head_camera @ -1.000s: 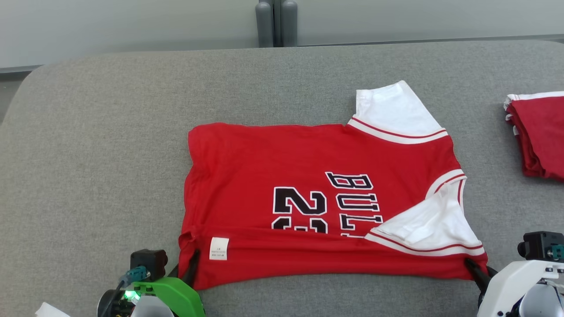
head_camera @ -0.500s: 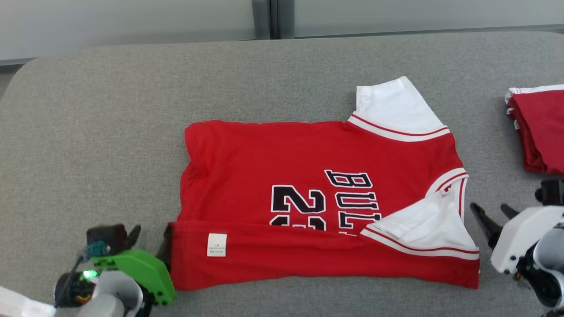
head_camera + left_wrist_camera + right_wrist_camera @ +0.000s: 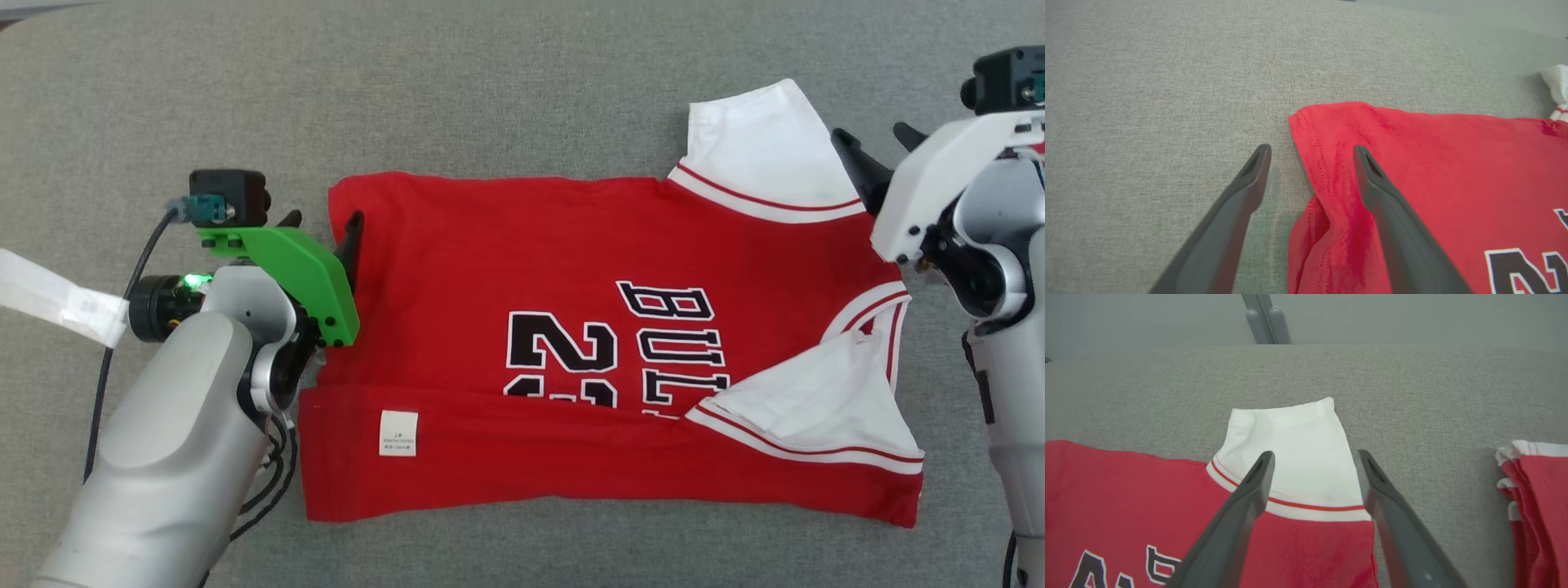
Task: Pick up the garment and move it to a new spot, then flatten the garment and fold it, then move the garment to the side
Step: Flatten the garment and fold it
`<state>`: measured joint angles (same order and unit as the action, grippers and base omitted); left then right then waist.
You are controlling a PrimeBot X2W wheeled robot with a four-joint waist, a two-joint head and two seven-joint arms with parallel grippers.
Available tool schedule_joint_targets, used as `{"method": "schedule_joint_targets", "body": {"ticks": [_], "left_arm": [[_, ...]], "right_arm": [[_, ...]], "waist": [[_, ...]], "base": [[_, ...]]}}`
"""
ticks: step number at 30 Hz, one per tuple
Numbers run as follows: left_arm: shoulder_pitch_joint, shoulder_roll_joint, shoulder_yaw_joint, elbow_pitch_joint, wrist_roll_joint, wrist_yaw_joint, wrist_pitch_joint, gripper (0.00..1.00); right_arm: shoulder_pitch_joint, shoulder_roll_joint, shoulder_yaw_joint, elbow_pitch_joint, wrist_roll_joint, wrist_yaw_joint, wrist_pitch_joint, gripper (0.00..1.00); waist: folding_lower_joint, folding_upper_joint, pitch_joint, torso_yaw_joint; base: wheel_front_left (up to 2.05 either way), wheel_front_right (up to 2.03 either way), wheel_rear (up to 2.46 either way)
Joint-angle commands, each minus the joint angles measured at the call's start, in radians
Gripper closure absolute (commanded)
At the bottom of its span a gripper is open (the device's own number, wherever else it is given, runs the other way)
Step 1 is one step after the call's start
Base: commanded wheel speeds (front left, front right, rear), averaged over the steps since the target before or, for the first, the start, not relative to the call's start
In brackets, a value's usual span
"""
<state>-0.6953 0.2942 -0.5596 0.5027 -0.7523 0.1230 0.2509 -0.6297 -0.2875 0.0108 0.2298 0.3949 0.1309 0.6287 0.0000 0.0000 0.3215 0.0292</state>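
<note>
Folding seems in hand: the jersey (image 3: 571, 245) has its near edge doubled, and left gripper (image 3: 324, 219) and right gripper (image 3: 872, 132), jaws open, hover at its far corners, which need pinching next.

One red jersey shirt (image 3: 571, 269), bearing two white sleeves (image 3: 759, 147) and one white care label (image 3: 398, 433). One grey fabric-covered table (image 3: 522, 82). Two grippers, left gripper (image 3: 325, 219) and right gripper (image 3: 871, 132), with two dark fingers (image 3: 1249, 179) apiece, four in all. One green gripper cover (image 3: 298, 265), one white gripper cover (image 3: 939, 175). One stack of folded red garments (image 3: 1539, 486), its pieces too closely packed to count. Two rounded grey posts (image 3: 1267, 320).
</note>
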Motion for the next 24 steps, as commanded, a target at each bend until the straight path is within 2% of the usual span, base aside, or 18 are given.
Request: {"method": "schedule_joint_targets", "body": {"ticks": [1,5,15,24], "left_arm": [[-0.036,-0.003,-0.003,0.027,0.009,0.000,0.005,0.00],[-0.116,-0.015,-0.027,0.125,0.051,0.014,0.006,0.00],[-0.183,-0.069,-0.055,0.243,0.033,-0.053,0.021,0.00],[-0.171,-0.126,-0.083,0.275,0.010,-0.101,0.034,0.00]], "right_arm": [[-0.031,0.002,0.009,0.026,-0.011,-0.001,-0.015,0.00],[-0.123,0.009,0.060,0.119,-0.020,-0.001,-0.064,0.00],[-0.205,-0.023,0.107,0.240,0.034,-0.001,-0.143,0.00],[-0.223,-0.051,0.122,0.261,0.085,-0.001,-0.155,0.00]], "waist": [[0.0000,0.0000,0.049,-0.005],[0.0000,0.0000,0.085,-0.016],[0.0000,0.0000,0.125,-0.020],[0.0000,0.0000,0.135,-0.008]], "base": [[0.00,0.00,0.00],[0.00,0.00,0.00],[0.00,0.00,0.00],[0.00,0.00,0.00]]}}
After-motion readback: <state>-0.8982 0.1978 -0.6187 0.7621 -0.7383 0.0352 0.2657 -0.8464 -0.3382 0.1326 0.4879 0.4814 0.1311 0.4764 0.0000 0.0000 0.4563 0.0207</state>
